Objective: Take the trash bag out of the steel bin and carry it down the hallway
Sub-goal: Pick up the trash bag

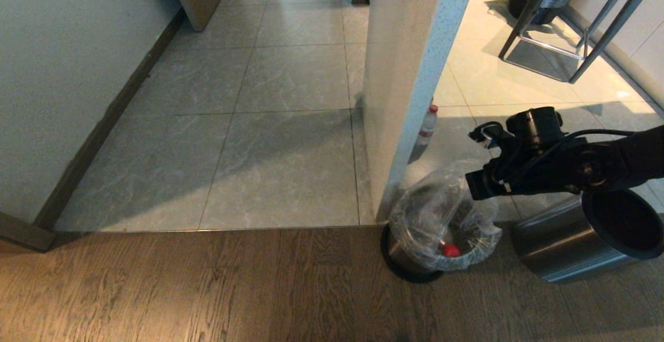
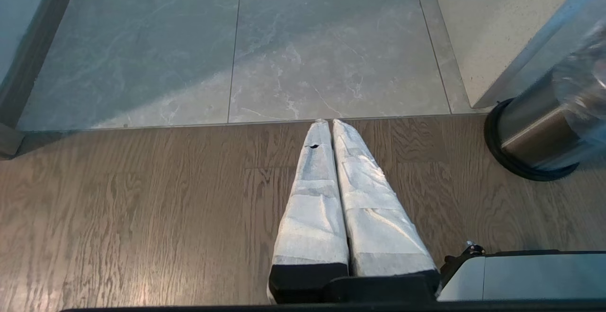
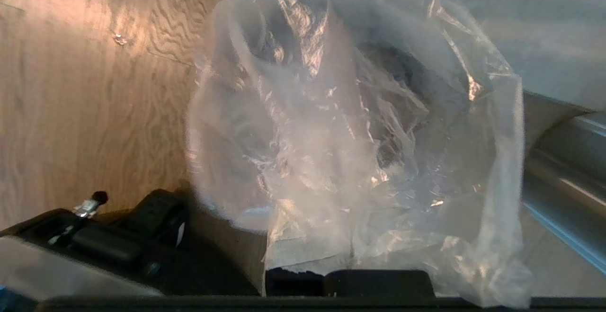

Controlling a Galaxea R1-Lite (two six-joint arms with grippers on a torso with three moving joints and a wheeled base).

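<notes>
right tool point(image 1: 474, 186) clamped on trash bag point(image 1: 441, 217), bag half out of steel bin point(image 1: 402, 261); left tool point(image 2: 329, 127) pinched shut, empty, over wood floor point(image 1: 207, 285)

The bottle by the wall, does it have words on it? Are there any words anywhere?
No words can be read anywhere.
The bottle has a label, but it is too small to read.
The trash bag and the steel bin show no writing.

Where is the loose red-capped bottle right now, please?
In the head view, the bottle stands upright on the pale tiles right of the pillar, beyond the bagged bin.
</notes>
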